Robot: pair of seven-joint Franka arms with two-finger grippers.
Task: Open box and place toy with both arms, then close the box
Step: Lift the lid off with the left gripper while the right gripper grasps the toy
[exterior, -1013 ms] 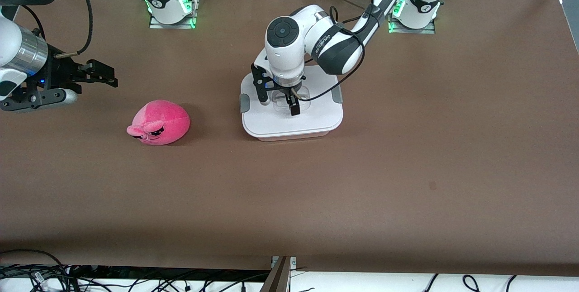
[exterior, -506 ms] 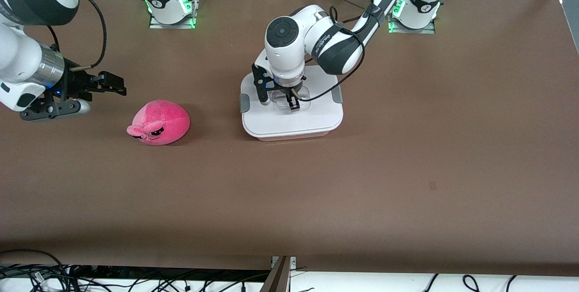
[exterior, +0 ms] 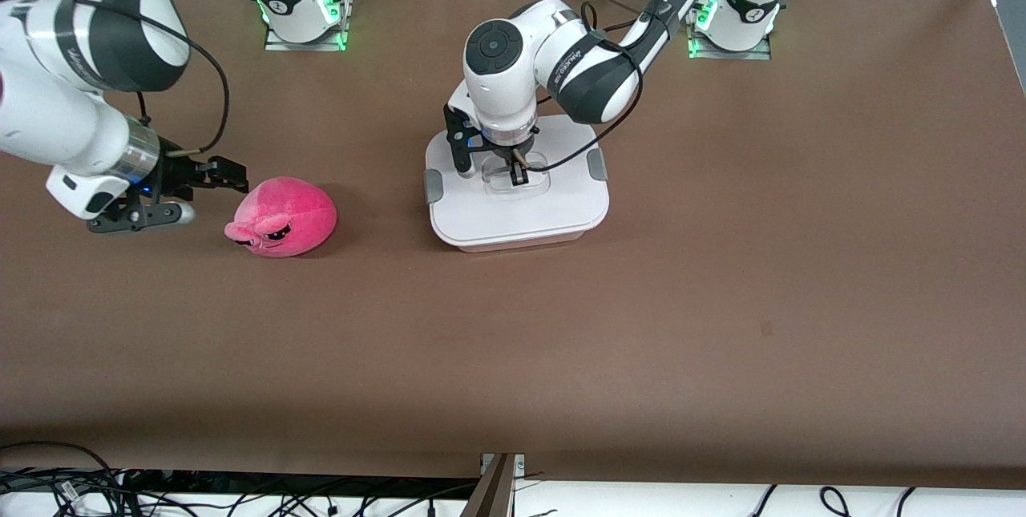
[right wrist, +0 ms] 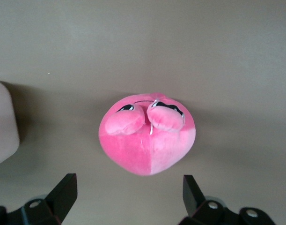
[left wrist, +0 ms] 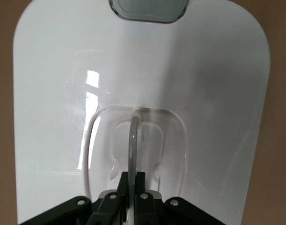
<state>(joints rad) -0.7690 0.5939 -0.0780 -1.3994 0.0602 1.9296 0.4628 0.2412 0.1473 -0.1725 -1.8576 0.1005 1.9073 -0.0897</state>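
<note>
The box (exterior: 517, 216) stands mid-table with its white lid on and a grey clip (exterior: 433, 184) at each end. My left gripper (exterior: 518, 177) is straight over the lid and shut on the thin clear handle (left wrist: 132, 140) in the lid's recessed centre. In the left wrist view its fingers (left wrist: 133, 180) clamp the handle from both sides. The pink plush toy (exterior: 282, 218) lies on the table toward the right arm's end. My right gripper (exterior: 220, 180) is open and empty, still high above the table near the toy. In the right wrist view the toy (right wrist: 147, 136) lies just ahead of the open gripper (right wrist: 128, 190).
The brown table (exterior: 641, 325) is bare nearer the front camera. The arm bases (exterior: 300, 12) stand along its far edge. A corner of the box (right wrist: 2, 126) shows at the edge of the right wrist view. Cables hang past the near edge.
My right gripper has come down but is still well above the toy. My left hand has shifted slightly over the lid's handle.
</note>
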